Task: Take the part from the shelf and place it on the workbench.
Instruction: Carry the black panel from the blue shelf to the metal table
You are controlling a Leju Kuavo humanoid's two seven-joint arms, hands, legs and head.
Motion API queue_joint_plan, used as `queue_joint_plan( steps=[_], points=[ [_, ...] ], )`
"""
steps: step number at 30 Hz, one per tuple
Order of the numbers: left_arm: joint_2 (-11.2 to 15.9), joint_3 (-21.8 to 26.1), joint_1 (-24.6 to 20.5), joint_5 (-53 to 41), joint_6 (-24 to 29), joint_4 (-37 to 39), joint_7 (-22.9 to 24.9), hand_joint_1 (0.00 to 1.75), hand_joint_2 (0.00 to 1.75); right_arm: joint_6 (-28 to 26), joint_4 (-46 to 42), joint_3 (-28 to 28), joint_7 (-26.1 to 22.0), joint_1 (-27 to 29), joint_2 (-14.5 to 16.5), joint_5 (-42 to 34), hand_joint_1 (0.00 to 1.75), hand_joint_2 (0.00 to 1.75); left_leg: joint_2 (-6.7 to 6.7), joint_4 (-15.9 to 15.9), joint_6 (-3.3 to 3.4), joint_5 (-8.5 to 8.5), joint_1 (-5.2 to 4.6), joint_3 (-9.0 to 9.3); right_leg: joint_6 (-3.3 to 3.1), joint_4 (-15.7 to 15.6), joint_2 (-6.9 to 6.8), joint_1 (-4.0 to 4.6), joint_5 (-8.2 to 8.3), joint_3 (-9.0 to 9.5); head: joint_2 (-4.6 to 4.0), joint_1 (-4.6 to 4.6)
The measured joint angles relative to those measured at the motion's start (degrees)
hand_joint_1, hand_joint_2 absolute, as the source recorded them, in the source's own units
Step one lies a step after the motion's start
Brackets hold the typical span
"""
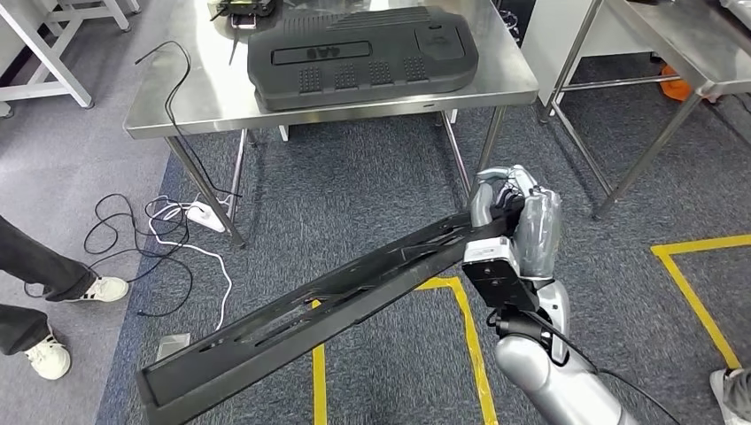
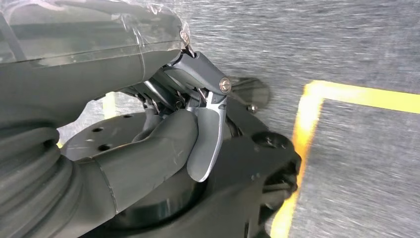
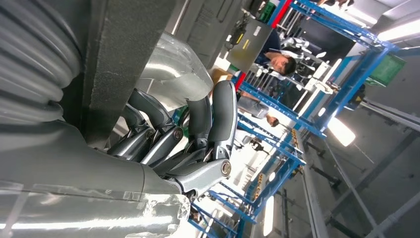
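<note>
A long black slotted part [image 1: 336, 297] slants from the lower left up to my right hand [image 1: 518, 221], which grips its upper end in mid-air above the carpet. The right wrist view shows the hand [image 3: 198, 134] with dark fingers wrapped round the part's black bar [image 3: 121, 64]. Ahead stands the steel workbench [image 1: 177, 97], carrying a large black moulded panel [image 1: 363, 53]. My left hand [image 2: 163, 134] hangs over the floor in the left wrist view, thumb and fingers curled in with nothing between them.
Cables and a white power strip [image 1: 199, 212] lie on the carpet by the workbench legs. A person's shoes [image 1: 53, 292] are at the left edge. Yellow tape [image 1: 465, 328] marks the floor. A second steel table [image 1: 673, 44] stands at the right.
</note>
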Motion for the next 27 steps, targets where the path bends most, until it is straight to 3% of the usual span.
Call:
queue_joint_plan(
  steps=[2, 3, 4, 5, 7, 8, 9, 10, 11, 12, 13, 14, 15, 17, 18, 19, 21, 23, 27],
  points=[
    [0.0, 0.0, 0.1, 0.2, 0.0, 0.0, -0.1, 1.75, 1.75, 0.0, 0.0, 0.1, -0.2, -0.2, 0.0, -0.4, 1.75, 1.75, 0.05, 1.7, 0.41, -4.5, -0.24, -3.74, -0.26, -0.7, -0.11, 0.34, -1.58, 2.67, 0.0, -0.11],
    [0.0, 0.0, 0.1, 0.3, 0.0, 0.0, -0.1, 1.75, 1.75, 0.0, 0.0, 0.1, -0.4, -0.3, 0.0, -0.6, 1.75, 1.75, 0.07, 0.5, 0.8, -5.86, -0.42, -4.69, -0.35, -1.2, -0.12, 0.54, -2.44, 4.25, 0.0, -0.17],
    [0.0, 0.0, 0.3, 0.3, 0.0, 0.0, -0.1, 1.75, 1.75, 0.0, 0.0, 0.1, -0.6, -0.4, 0.0, -0.8, 1.75, 1.75, 0.08, -1.9, 1.39, -5.67, -0.69, -5.13, -0.44, -1.7, -0.14, 0.78, -3.36, 5.97, 0.0, -0.24],
    [-0.1, 0.0, 0.5, 0.4, 0.0, 0.0, -0.1, 1.75, 1.75, 0.0, 0.1, 0.1, -0.8, -0.4, 0.0, -1.0, 1.75, 1.75, 0.09, -5.4, 2.17, -3.0, -1.02, -5.14, -0.5, -2.3, -0.15, 1.0, -4.24, 7.59, 0.0, -0.32],
    [-0.1, 0.0, 0.9, 0.4, 0.1, -0.1, -0.1, 1.75, 1.75, 0.0, 0.2, 0.2, -1.0, -0.6, 0.0, -1.2, 1.75, 1.75, -0.04, -11.7, 3.71, 6.26, -1.89, -4.41, -0.34, -3.3, 0.1, 1.33, -6.12, 10.62, 0.0, -0.19],
    [-0.2, 0.1, 1.0, 0.4, 0.2, -0.1, 0.0, 1.75, 1.75, 0.1, 0.2, 0.2, -1.1, -0.7, 0.0, -1.3, 1.75, 1.75, 0.02, -13.3, 4.01, 9.29, -2.28, -3.72, -0.18, -4.0, 0.28, 1.3, -7.03, 12.14, 0.0, -0.1],
    [-0.2, 0.1, 0.9, 0.3, 0.3, -0.1, 0.0, 1.75, 1.75, 0.1, 0.2, 0.3, -1.1, -0.9, 0.0, -1.3, 1.75, 1.75, -0.06, -13.9, 4.11, 10.54, -2.54, -2.76, 0.16, -3.9, 0.48, 1.26, -7.16, 13.29, 0.0, 0.01],
    [-0.3, 0.2, 0.6, 0.3, 0.3, -0.1, -0.1, 1.75, 1.75, 0.1, 0.1, 0.3, -1.2, -1.3, 0.0, -1.3, 1.75, 1.75, -0.05, -14.1, 4.15, 9.74, -2.64, -1.63, 0.57, -2.7, 0.64, 1.16, -6.47, 13.61, 0.0, -0.07],
    [-0.4, 0.3, 0.1, 0.2, 0.3, -0.2, -0.1, 1.75, 1.75, 0.1, 0.0, 0.3, -1.2, -1.8, 0.0, -1.4, 1.75, 1.75, -0.01, -14.4, 4.26, 9.22, -2.57, -0.54, 0.9, -0.1, 0.66, 1.07, -5.11, 13.04, 0.0, -0.24],
    [-0.5, 0.4, -0.3, 0.0, 0.4, -0.2, -0.1, 1.75, 1.75, 0.1, 0.0, 0.3, -1.3, -2.1, 0.0, -1.4, 1.75, 1.75, -0.1, -14.7, 4.6, 8.96, -2.37, 0.41, 1.29, 3.9, 0.7, 1.08, -3.49, 11.21, 0.0, -0.25],
    [-0.6, 0.4, -0.6, -0.1, 0.4, -0.3, -0.1, 1.75, 1.75, 0.1, -0.1, 0.3, -1.3, -2.4, 0.0, -1.5, 1.75, 1.75, -0.09, -15.0, 4.87, 8.64, -2.15, 1.15, 1.57, 8.0, 0.72, 1.05, -2.91, 8.79, 0.0, -0.18],
    [-0.6, 0.5, -0.7, -0.2, 0.5, -0.3, -0.2, 1.75, 1.75, 0.0, 0.0, 0.3, -1.3, -2.4, 0.0, -1.6, 1.75, 1.75, -0.12, -15.3, 5.05, 8.3, -1.92, 1.76, 1.76, 11.2, 0.7, 1.02, -3.82, 6.33, 0.0, 0.02],
    [-0.6, 0.5, -0.7, -0.3, 0.5, -0.3, -0.2, 1.75, 1.75, 0.0, 0.0, 0.3, -1.3, -2.4, 0.0, -1.7, 1.75, 1.75, -0.22, -15.5, 5.16, 7.89, -1.79, 2.21, 2.01, 13.5, 0.7, 1.01, -5.97, 3.99, 0.0, 0.25],
    [-0.7, 0.6, -0.3, -0.5, 0.5, -0.3, -0.2, 1.75, 1.75, 0.0, 0.1, 0.3, -1.3, -2.4, -0.1, -1.9, 1.75, 1.75, -0.48, -15.7, 5.08, 7.01, -1.54, 3.07, 2.36, 14.2, 0.69, 0.87, -11.66, 0.43, 0.0, 0.49],
    [-0.7, 0.6, -0.2, -0.6, 0.5, -0.3, -0.2, 1.75, 1.75, 0.0, 0.1, 0.3, -1.4, -2.4, -0.1, -1.9, 1.75, 1.75, -0.59, -15.7, 4.98, 6.55, -1.45, 3.47, 2.47, 13.1, 0.69, 0.8, -12.89, -0.69, 0.0, 0.59],
    [-0.7, 0.6, -0.1, -0.6, 0.5, -0.3, -0.2, 1.75, 1.75, 0.0, 0.1, 0.3, -1.4, -2.4, -0.1, -2.0, 1.75, 1.75, -0.72, -15.7, 4.85, 6.08, -1.39, 3.93, 2.46, 10.7, 0.68, 0.73, -11.9, -1.36, 0.0, 0.71],
    [-0.7, 0.6, -0.1, -0.7, 0.5, -0.3, -0.2, 1.75, 1.75, 0.0, 0.1, 0.3, -1.4, -2.4, -0.1, -2.2, 1.75, 1.75, -0.87, -15.6, 4.49, 5.28, -1.37, 4.7, 2.18, 4.4, 0.68, 0.69, -4.8, -1.69, 0.0, 0.94],
    [-0.7, 0.6, 0.0, -0.7, 0.6, -0.3, -0.2, 1.75, 1.75, 0.0, 0.2, 0.4, -1.4, -2.4, -0.1, -2.3, 1.75, 1.75, -0.99, -15.4, 3.88, 4.76, -1.43, 4.88, 1.46, 0.7, 0.66, 0.94, 0.27, -2.08, 0.0, 0.98],
    [-0.6, 0.8, -0.1, -0.7, 0.6, -0.3, -0.2, 1.75, 1.75, 0.0, 0.3, 0.4, -1.4, -2.5, -0.1, -2.3, 1.75, 1.75, -0.84, -13.6, 2.52, 4.1, -1.56, 4.4, 0.18, 0.1, 0.51, 0.74, 1.47, -1.98, 0.0, 0.73]
  ],
)
